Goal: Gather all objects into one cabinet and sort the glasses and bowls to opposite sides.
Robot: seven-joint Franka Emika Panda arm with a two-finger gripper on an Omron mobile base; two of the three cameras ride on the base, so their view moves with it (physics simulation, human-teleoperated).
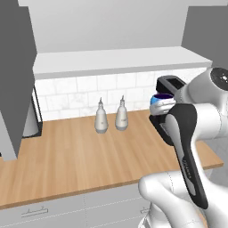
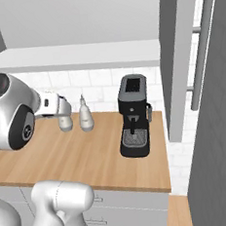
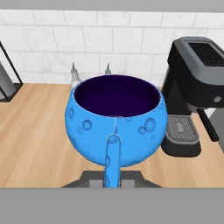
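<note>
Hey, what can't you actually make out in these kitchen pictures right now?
- Fingers: in the hand view, partly hidden behind the blue mug.
- Blue mug in the left base view: mostly covered by the arm.
- White bottles: hand view, just their tips above the mug's rim.
- Coffee machine: cut off by the right edge.
</note>
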